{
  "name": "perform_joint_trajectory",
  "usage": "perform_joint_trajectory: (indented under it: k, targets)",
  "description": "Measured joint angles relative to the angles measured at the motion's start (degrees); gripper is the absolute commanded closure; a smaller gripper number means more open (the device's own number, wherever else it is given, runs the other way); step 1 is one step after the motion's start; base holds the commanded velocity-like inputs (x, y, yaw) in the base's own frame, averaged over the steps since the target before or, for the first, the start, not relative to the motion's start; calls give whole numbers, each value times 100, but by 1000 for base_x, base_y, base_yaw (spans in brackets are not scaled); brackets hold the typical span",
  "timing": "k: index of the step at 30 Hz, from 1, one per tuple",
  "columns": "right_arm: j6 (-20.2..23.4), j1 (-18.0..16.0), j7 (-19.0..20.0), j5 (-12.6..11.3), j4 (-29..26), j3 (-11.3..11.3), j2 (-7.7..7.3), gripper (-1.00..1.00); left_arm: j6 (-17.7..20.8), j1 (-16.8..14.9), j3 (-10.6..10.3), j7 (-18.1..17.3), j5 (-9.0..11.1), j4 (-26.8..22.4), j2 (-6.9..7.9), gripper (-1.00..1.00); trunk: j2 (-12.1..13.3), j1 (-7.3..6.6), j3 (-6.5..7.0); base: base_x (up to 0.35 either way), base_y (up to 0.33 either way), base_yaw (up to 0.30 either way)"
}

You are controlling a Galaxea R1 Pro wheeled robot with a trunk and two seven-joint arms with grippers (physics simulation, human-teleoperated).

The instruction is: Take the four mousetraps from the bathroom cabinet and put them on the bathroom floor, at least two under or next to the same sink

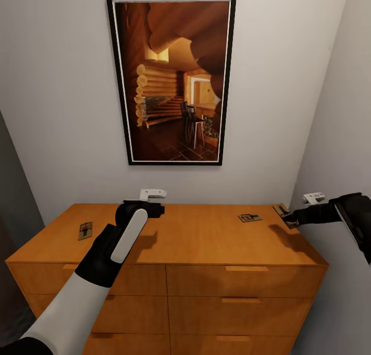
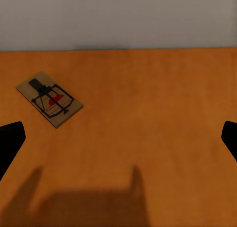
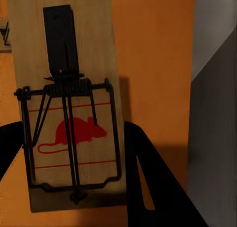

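The orange-brown cabinet [image 1: 196, 241] stands against the wall below me. On its top one mousetrap [image 1: 85, 230] lies near the left end and another mousetrap [image 1: 249, 217] right of the middle. At the top's right edge a third mousetrap [image 1: 282, 210] sits in my right gripper [image 1: 289, 218]. Up close, that mousetrap [image 3: 69, 113] shows a red mouse print, and my right gripper [image 3: 71, 133] presses its dark fingers [image 3: 148, 182] against both long sides. My left gripper [image 1: 154, 209] hovers open over the back middle of the top. Between its wide-spread tips, my left gripper [image 2: 118, 138] sees a mousetrap [image 2: 49, 99] lying flat off to one side.
A large framed picture [image 1: 172, 79] hangs on the wall above the cabinet. A grey side wall [image 1: 340, 138] closes in right beside the cabinet's right end. Drawer fronts with slim handles [image 1: 246, 268] face me.
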Motion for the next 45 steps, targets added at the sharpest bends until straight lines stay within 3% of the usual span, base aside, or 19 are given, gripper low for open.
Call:
perform_joint_trajectory:
  k: [16, 19, 23, 29, 36, 45]
  targets:
    - [11, 0, 3, -18, -227, -11, -2, 100, 0, 0, -4, 0, -2, -2, -14, -100, 0, 0, 0, 0, 0, 0]
    - [-69, 2, 141, -101, -213, 87, 96, 100, -90, -48, 93, -96, -84, 96, 83, -100, 0, 0, 0, 0, 0, 0]
    - [-72, 1, 199, -200, -226, 166, 226, 100, -212, 17, 221, -225, -26, 226, 212, -100, 0, 0, 0, 0, 0, 0]
    - [-75, 0, 161, -326, -234, 49, 419, 100, -54, 210, 42, -32, 67, 351, 302, -100, 0, 0, 0, 0, 0, 0]
    - [-76, 8, 144, -441, -234, 223, 646, 100, -14, 435, 46, 71, 36, 222, 427, -100, 0, 0, 0, 0, 0, 0]
    - [-76, 17, 132, -439, -226, 399, 938, 100, -6, 722, 328, 70, 52, 211, 700, -100, 0, 0, 0, 0, 0, 0]
